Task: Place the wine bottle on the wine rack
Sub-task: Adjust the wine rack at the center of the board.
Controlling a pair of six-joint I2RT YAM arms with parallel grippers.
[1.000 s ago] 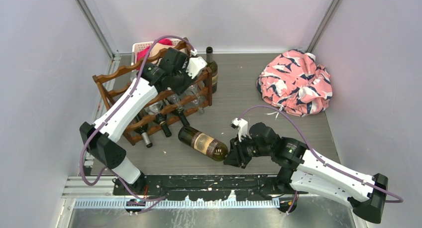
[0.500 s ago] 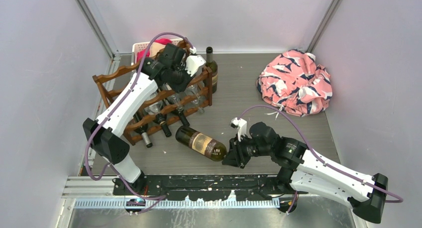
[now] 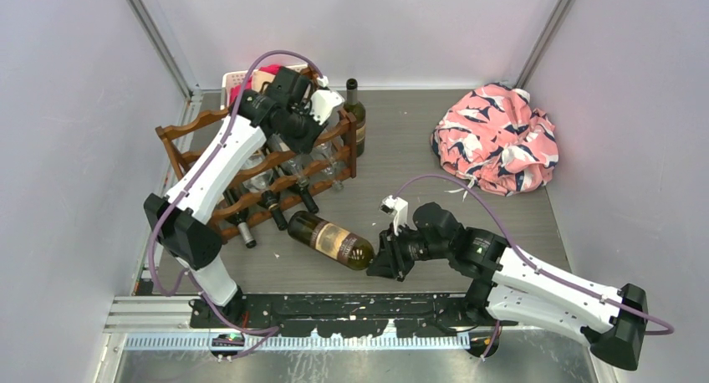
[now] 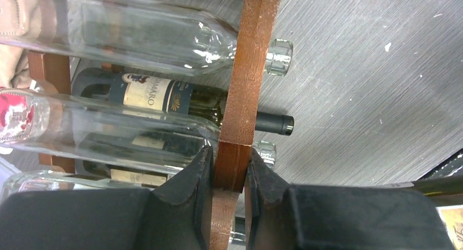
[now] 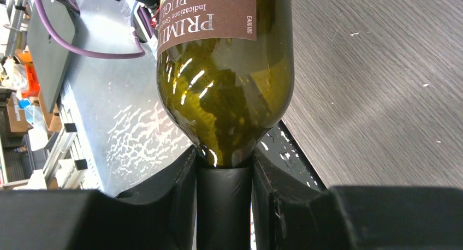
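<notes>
The dark green wine bottle (image 3: pixel 328 240) with a brown label is held level near the table, base toward the wine rack (image 3: pixel 194 150). My right gripper (image 3: pixel 378 263) is shut on its black-foiled neck (image 5: pixel 224 198); the bottle body (image 5: pixel 226 86) fills the right wrist view. The reddish-brown wooden rack holds several clear and dark bottles. My left gripper (image 3: pixel 316 125) is shut on the rack's top front rail, left of its right end, fingers (image 4: pixel 191 190) on either side.
A dark bottle (image 3: pixel 355 115) stands upright just right of the rack. A white slotted basket (image 3: pixel 237 80) with red cloth sits behind the rack. A pink patterned cloth (image 3: pixel 497 139) lies at the back right. The arm bases' black rail (image 3: pixel 334 309) runs along the near edge.
My right gripper has carried the bottle left, its base now closer to the rack's lower front. My left arm has shifted slightly back while closing on the rack's top rail.
</notes>
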